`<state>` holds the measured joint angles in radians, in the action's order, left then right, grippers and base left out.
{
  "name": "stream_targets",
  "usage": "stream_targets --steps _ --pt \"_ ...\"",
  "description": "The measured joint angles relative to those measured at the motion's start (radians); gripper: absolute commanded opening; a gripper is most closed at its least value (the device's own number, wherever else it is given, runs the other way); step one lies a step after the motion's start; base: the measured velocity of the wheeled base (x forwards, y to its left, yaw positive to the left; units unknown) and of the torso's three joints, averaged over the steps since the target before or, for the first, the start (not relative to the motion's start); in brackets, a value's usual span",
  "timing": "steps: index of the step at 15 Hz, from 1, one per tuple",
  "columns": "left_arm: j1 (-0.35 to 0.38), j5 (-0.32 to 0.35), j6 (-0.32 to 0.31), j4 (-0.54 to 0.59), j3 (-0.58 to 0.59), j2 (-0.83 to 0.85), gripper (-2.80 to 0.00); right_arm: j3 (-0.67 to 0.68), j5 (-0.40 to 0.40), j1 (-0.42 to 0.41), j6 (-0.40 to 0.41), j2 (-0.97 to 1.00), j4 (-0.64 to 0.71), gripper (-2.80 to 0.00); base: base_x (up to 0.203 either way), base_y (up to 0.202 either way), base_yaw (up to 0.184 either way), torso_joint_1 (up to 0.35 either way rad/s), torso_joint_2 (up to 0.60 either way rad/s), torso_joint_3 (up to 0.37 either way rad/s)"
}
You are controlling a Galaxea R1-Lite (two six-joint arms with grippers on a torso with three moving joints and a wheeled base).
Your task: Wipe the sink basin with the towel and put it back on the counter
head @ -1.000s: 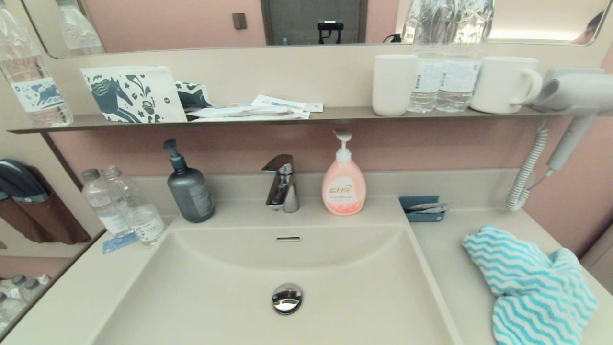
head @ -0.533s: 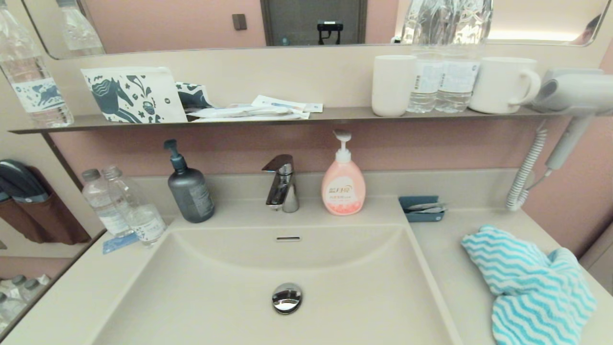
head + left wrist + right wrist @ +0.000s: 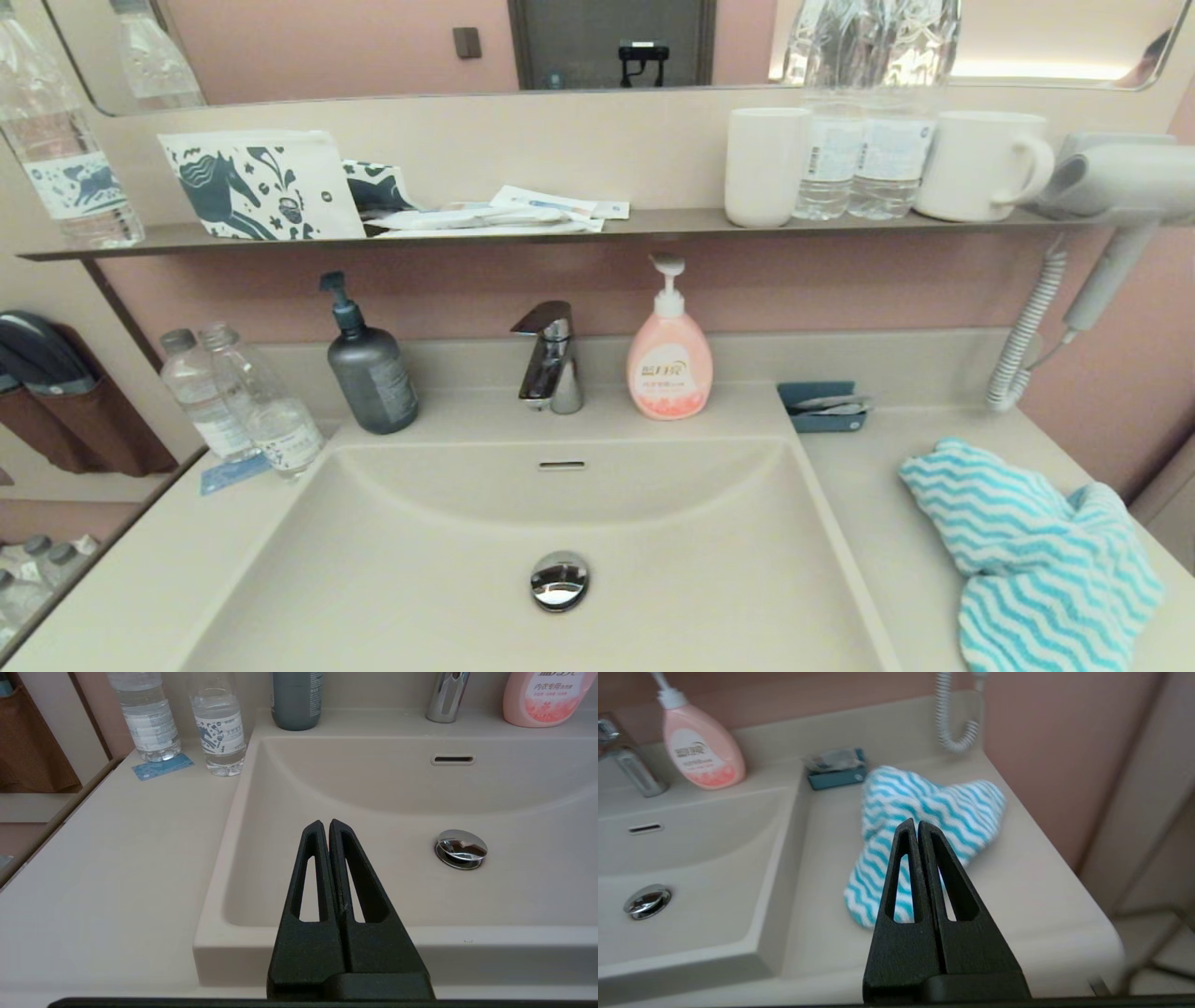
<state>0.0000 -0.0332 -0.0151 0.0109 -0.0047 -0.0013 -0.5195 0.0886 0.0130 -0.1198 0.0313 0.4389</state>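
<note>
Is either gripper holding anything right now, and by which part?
Nothing is held. The left gripper and right gripper are shut and empty; the towel lies on the counter.

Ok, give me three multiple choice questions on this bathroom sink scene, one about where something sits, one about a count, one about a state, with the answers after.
1. Where does the towel lie?
A. in the sink basin
B. on the counter to the basin's right
C. on the wall shelf

2. How many water bottles stand on the counter's left side?
A. one
B. two
C. four

3. How is the right end effector?
A. shut, holding nothing
B. shut on the towel
C. wide open

Answers: B, the towel rests on the counter beside the sink basin. B, two clear bottles stand together. A, its fingers meet short of the towel.
</note>
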Motion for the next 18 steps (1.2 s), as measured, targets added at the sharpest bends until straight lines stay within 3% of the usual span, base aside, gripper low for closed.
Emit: stream_targets --steps 5,8,18 --pt "0.0 0.0 0.0 0.0 0.0 0.0 -2.8 0.354 -0.061 0.0 0.144 -0.029 -0.346 -2.8 0.0 0.0 0.0 0.0 0.0 0.0" --pt "0.0 0.0 0.0 0.0 0.0 0.0 -2.8 0.486 -0.07 0.0 0.166 -0.031 -0.502 -2.8 0.0 0.0 0.0 0.0 0.0 0.0" --pt "0.0 0.0 0.0 0.0 0.0 0.0 -2.8 0.518 -0.099 0.001 0.151 -0.031 -0.434 -2.8 0.0 0.0 0.0 0.0 0.0 0.0"
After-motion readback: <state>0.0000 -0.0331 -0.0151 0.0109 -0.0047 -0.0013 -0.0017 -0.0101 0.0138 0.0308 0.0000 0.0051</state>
